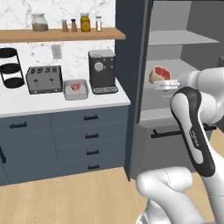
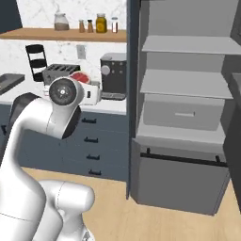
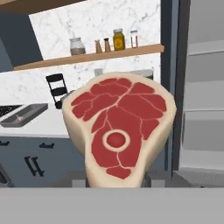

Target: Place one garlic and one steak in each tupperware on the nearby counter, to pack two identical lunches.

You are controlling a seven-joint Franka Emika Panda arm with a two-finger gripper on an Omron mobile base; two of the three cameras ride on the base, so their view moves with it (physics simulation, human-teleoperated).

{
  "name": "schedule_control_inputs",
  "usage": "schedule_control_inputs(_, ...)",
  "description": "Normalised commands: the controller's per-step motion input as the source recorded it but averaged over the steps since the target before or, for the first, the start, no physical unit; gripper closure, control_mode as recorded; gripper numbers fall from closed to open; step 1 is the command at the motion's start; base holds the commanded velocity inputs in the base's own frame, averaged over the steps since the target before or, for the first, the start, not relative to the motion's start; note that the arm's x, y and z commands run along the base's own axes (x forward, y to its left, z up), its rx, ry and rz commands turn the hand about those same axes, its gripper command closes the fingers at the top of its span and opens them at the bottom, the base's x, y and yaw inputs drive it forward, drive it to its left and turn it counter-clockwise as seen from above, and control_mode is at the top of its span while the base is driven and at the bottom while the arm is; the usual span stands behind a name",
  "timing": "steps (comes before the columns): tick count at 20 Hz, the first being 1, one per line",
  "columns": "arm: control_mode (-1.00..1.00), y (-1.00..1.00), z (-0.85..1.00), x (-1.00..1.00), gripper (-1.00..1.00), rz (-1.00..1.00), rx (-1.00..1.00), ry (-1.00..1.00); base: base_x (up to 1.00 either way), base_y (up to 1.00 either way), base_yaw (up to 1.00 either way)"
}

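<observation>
Pinching a steak [image 1: 160, 73], the claw [image 1: 165, 84] hangs in the air in front of the open fridge [image 1: 183, 65], well to the right of the counter [image 1: 52, 103] in the left base view. In the hand view the steak [image 3: 120, 131] stands upright close before the camera, its red face and tan fat rim hiding the fingertips, so the grip itself is read from the pressed-together claw and the meat hanging clear of any surface. On the counter, a grey tupperware [image 1: 76, 90] sits between the toaster [image 1: 43, 79] and the black coffee machine [image 1: 102, 71], and it already holds one steak; whether a garlic lies with it is too small to tell. A second tray [image 3: 24, 114] shows at the left of the hand view with something small and pale inside, though what it is cannot be made out. The step in hand looks like carrying the second steak from the fridge towards a tupperware. The next move calls for swinging the arm left over the counter, clearing the coffee machine and the dark cabinet edge [image 1: 131, 87], then lowering over the tray that lacks a steak before the claw lets go. Dropping it into the tray that already has one would spoil the match.
</observation>
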Motion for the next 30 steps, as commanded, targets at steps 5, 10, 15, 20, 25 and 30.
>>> schedule_control_inputs(5, 1.00, 0.00, 0.00, 0.00, 1.00, 0.00, 0.00, 0.00, 0.08, 1.00, 0.12)
schedule_control_inputs(10, 1.00, 0.00, 0.00, 0.00, 1.00, 0.00, 0.00, 0.00, 0.76, 1.00, 0.13)
schedule_control_inputs(15, 1.00, 0.00, 0.00, 0.00, 1.00, 0.00, 0.00, 0.00, 1.00, 1.00, 0.02)
schedule_control_inputs(20, 1.00, 0.00, 0.00, 0.00, 1.00, 0.00, 0.00, 0.00, 1.00, 1.00, -0.07)
schedule_control_inputs(25, 1.00, 0.00, 0.00, 0.00, 1.00, 0.00, 0.00, 0.00, 0.99, 0.91, -0.28)
schedule_control_inputs(30, 1.00, 0.00, 0.00, 0.00, 1.00, 0.00, 0.00, 0.00, 0.66, 0.45, -0.05)
